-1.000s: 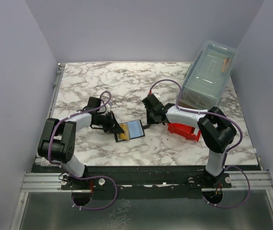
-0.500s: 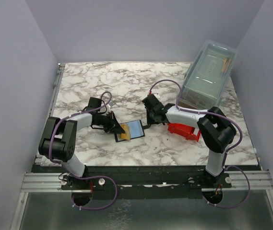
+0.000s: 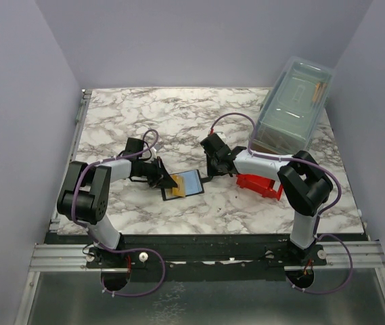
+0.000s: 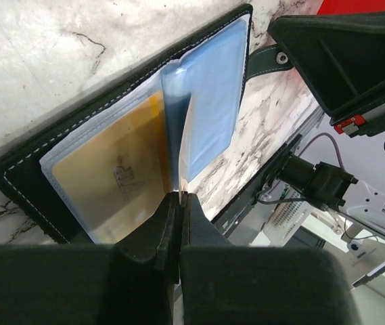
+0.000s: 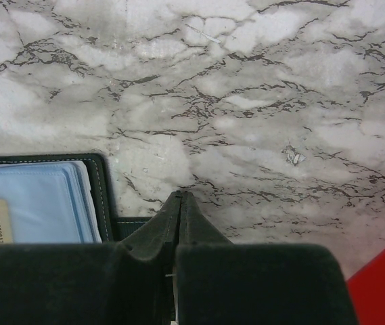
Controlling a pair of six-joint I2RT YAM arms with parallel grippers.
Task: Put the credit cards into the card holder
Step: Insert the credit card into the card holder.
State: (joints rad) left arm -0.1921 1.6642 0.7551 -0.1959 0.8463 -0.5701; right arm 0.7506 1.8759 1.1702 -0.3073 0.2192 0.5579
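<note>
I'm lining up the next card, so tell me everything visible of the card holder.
The card holder lies open on the marble table between the arms. Its cover is black, leather-like, with white edge stitching; inside are clear, pale blue sleeves. One orange-gold credit card sits in a sleeve. The left end effector pinches another card upright. The right end effector is closed at its snap strap, apparently gripping it.

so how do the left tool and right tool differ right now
The left tool is shut on a credit card over the card holder, holding it upright; the right tool is shut by the holder's strap, grip unclear. The left tool is at the credit card side, the right tool at the blue side. Both are closed.
</note>
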